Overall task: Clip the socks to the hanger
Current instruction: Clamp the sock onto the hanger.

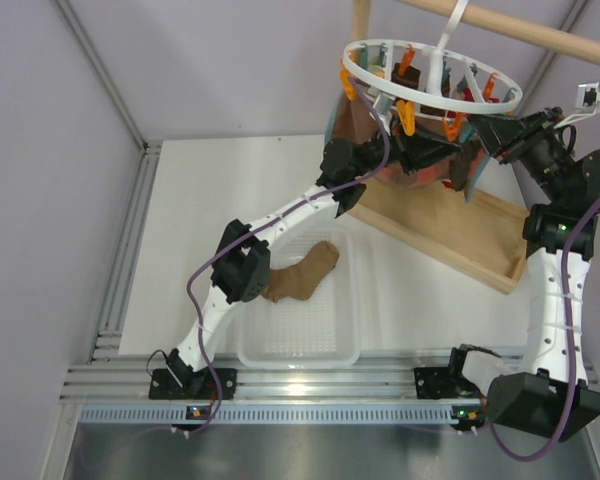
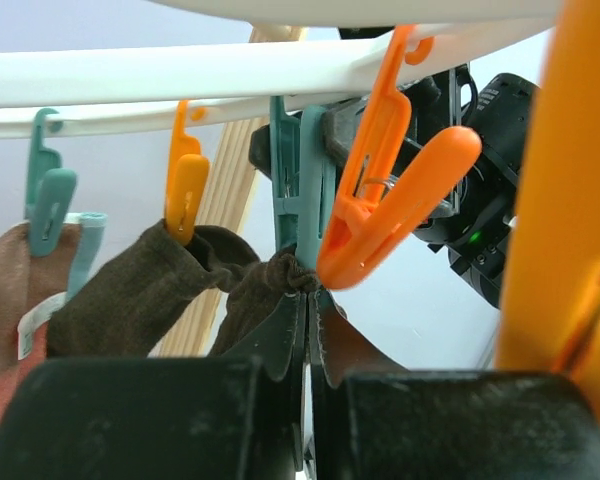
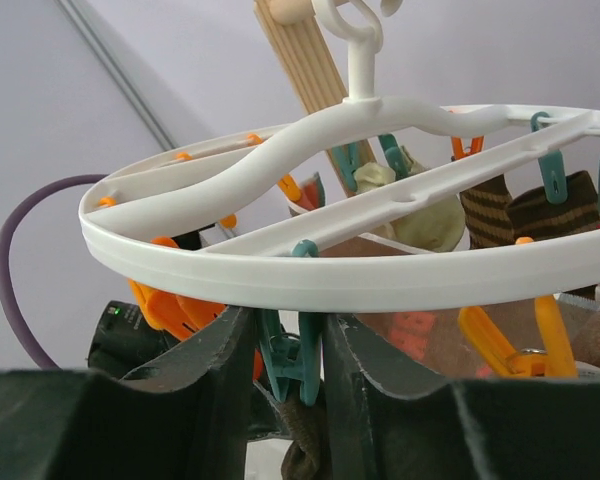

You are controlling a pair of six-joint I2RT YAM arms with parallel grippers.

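The left gripper [image 2: 308,350] pinched a dark brown sock [image 2: 270,285] shut beneath a teal peg [image 2: 302,185] on the white hanger [image 2: 180,75].

Sock [image 1: 302,272] in tray [image 1: 346,352], hanger [image 1: 430,75] behind.

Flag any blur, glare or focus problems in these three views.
Top view: sharp, with mild glare on the clear tray. Left wrist: the huge orange peg at right is blurred; the middle pegs are crisp. Right wrist: the white hanger is sharp, its own pincer dark and soft.

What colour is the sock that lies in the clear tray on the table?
Light tan-brown. The sock shows best in the top external view, lying in the tray.
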